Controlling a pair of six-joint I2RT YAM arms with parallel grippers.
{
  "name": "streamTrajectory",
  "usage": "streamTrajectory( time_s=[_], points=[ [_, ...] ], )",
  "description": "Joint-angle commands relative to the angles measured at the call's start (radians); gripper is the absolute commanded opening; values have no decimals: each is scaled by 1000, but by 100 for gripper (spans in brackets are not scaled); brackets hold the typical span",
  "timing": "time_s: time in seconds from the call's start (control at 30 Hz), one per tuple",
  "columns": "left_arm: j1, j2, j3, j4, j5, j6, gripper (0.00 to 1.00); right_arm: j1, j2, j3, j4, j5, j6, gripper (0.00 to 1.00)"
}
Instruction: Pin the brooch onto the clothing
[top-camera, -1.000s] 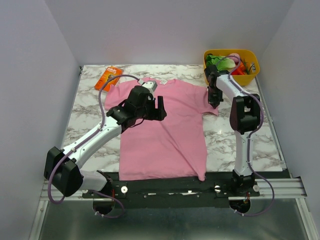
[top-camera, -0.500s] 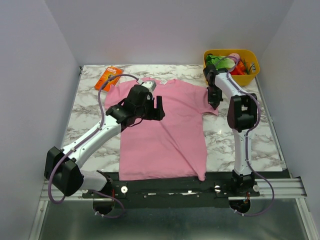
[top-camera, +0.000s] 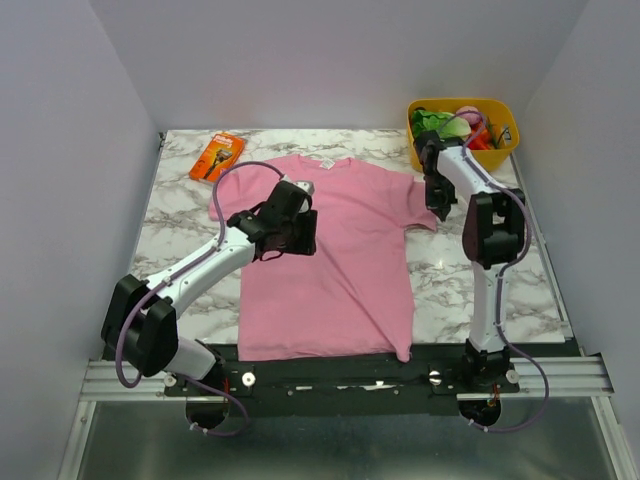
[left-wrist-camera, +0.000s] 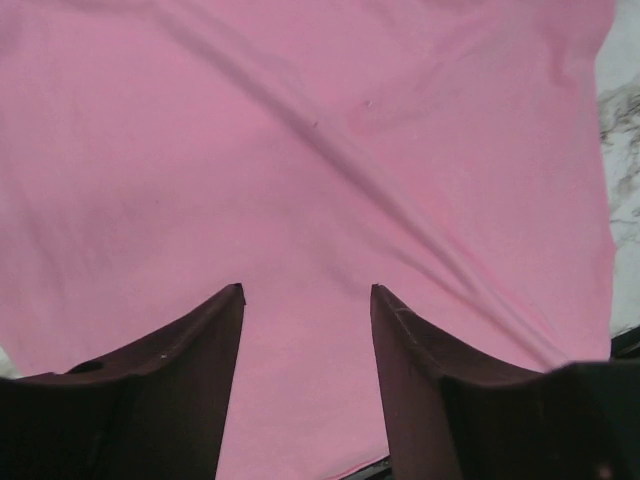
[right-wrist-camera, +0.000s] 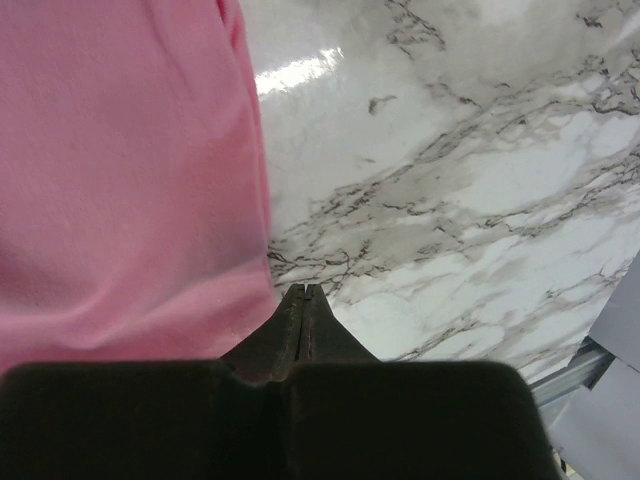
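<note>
The pink T-shirt (top-camera: 340, 250) lies flat on the marble table, neck label at the far side. My left gripper (top-camera: 306, 232) hovers over the shirt's left chest area. In the left wrist view it (left-wrist-camera: 306, 290) is open and empty, with only pink fabric (left-wrist-camera: 300, 150) between the fingers. My right gripper (top-camera: 440, 208) is at the outer edge of the shirt's right sleeve. In the right wrist view it (right-wrist-camera: 303, 288) is shut, its tips at the sleeve hem (right-wrist-camera: 120, 180) where it meets the marble. Nothing shows between its jaws. The brooch is not visible in any view.
An orange rectangular package (top-camera: 217, 156) lies at the far left of the table (top-camera: 470, 270). A yellow bin (top-camera: 505, 135) with colourful items stands at the far right corner, just behind the right arm. Walls close in on the left, back and right.
My left gripper has drawn back toward the left and nearer, lower over the shirt. My right gripper has shifted slightly right along the sleeve edge.
</note>
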Motion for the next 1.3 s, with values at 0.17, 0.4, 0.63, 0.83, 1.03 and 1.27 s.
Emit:
streamTrajectory(
  time_s=[0.17, 0.4, 0.63, 0.83, 1.03, 1.27],
  points=[
    [-11, -64, -247, 31, 32, -107, 4, 118, -442, -374, 226, -108, 6, 2],
    [-35, -41, -378, 48, 19, -202, 0, 304, -545, -599, 310, -211, 69, 2],
    [-35, -33, -444, 16, 1, -259, 0, 360, -562, -741, 398, -303, 105, 1],
    [-34, -73, -479, -58, -34, -328, 0, 364, -534, -801, 414, -300, 117, 1],
    [-34, -114, -507, -115, -70, -363, 0, 365, -519, -845, 424, -300, 126, 1],
    [-32, -113, -481, -132, -96, -353, 0, 365, -499, -877, 421, -292, 137, 1]
  ],
)
